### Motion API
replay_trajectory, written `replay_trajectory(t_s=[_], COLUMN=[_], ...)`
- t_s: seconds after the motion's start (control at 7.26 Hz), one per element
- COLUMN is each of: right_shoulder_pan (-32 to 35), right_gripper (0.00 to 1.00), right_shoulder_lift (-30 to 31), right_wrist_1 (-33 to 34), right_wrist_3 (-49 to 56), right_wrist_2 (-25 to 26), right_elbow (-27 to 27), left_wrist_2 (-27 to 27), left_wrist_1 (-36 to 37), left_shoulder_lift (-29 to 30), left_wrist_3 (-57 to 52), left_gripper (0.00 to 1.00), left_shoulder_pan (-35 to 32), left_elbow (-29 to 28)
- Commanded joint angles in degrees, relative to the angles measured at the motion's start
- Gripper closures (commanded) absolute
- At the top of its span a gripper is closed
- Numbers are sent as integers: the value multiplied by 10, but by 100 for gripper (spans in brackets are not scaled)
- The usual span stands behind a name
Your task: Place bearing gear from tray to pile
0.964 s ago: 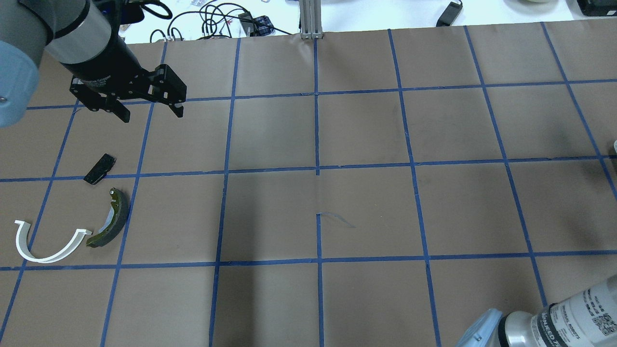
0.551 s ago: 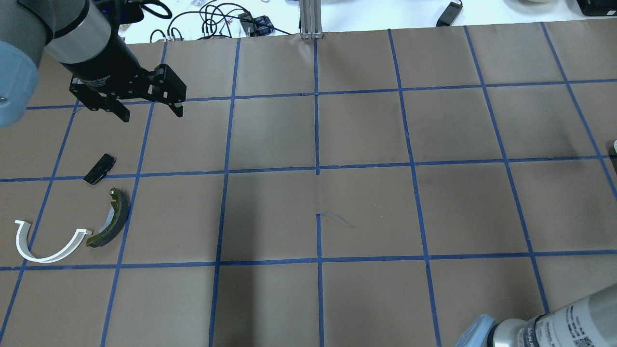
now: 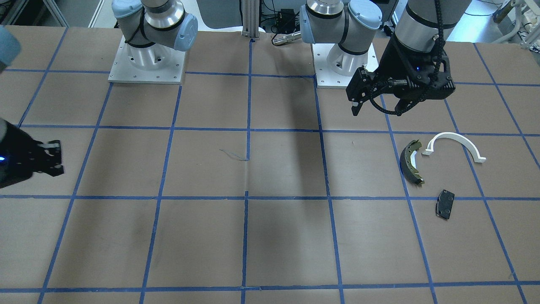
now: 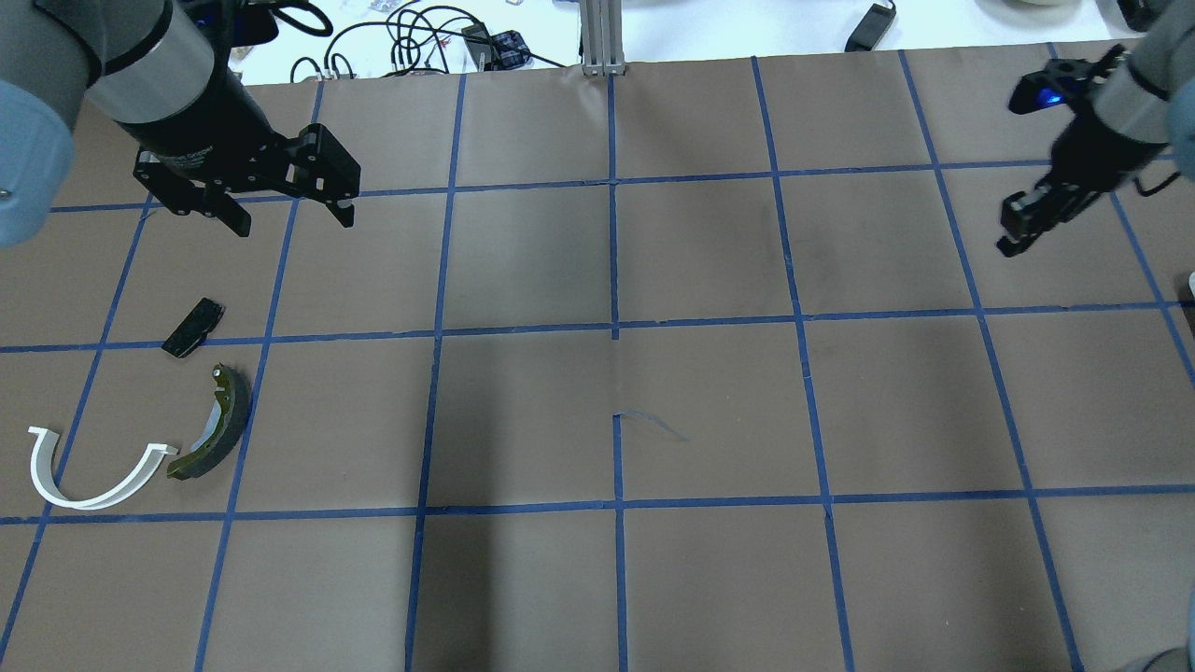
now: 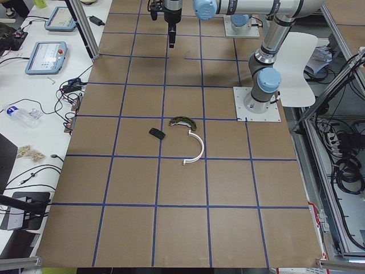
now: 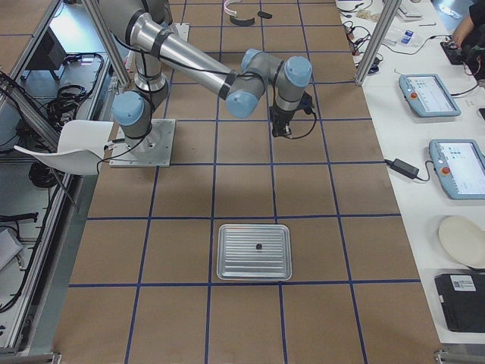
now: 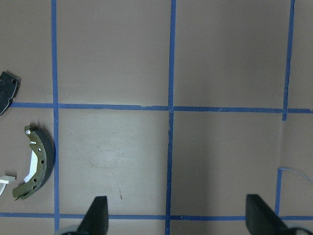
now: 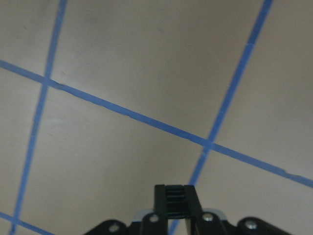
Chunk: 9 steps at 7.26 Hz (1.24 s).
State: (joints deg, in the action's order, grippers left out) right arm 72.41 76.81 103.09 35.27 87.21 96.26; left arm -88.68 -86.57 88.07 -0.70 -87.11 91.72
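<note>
Looking across a brown paper-covered bench [image 4: 709, 411] marked into squares by blue tape, we see two robot arms, and the right one holds a small dark part.

At the robot's right end of the bench, in the right side view only, lies a shallow metal tray [image 6: 235, 262]. A small dark round part sits near its middle. It is too small for us to make out any detail.

At the opposite end sits the pile [image 3: 407, 164], three loose parts lying close together. There is a curved olive-and-black brake shoe [image 4: 235, 420] and a white plastic arch [image 3: 450, 136] just beside it. A small flat black pad [image 4: 193, 327] lies a little apart from them.

The left gripper [image 4: 294, 224] hovers above the bench near the pile, beyond the black pad, its fingers spread wide and empty. The right gripper [image 4: 1013, 241] hangs over bare paper on the robot's right side. In its wrist view the fingers are closed on a small dark ribbed part. It is well apart from the tray.

We judge the task under way. The gear has been picked up, and the rest of the carry along the bench to the pile remains. The right arm is the one nearer the tray, and its fingers would need to part to release the gear.
</note>
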Motion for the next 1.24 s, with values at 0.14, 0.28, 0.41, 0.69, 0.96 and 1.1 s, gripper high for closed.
replay_trajectory(t_s=[0.14, 0.28, 0.41, 0.69, 0.96, 1.1], right_shoulder_pan=[228, 275, 313, 365, 376, 376], right_gripper=[100, 100, 100, 100, 49, 0], right_shoulder_lift=[-14, -31, -55, -99, -115, -115], right_wrist_1=[59, 118, 168, 242, 250, 247], right_wrist_3=[-348, -421, -478, -564, -572, -572], right_wrist_2=[-38, -44, -46, -70, -72, -71], right_elbow=[15, 13, 12, 15, 16, 16], left_wrist_2=[0, 0, 0, 0, 0, 0], left_wrist_1=[0, 0, 0, 0, 0, 0], left_shoulder_lift=[-1, -1, -1, -1, -1, -1], left_wrist_3=[-1, -1, -1, -1, -2, -2], left_gripper=[0, 0, 0, 0, 0, 0], left_shoulder_pan=[0, 0, 0, 1, 0, 0], left_elbow=[0, 0, 0, 1, 2, 1])
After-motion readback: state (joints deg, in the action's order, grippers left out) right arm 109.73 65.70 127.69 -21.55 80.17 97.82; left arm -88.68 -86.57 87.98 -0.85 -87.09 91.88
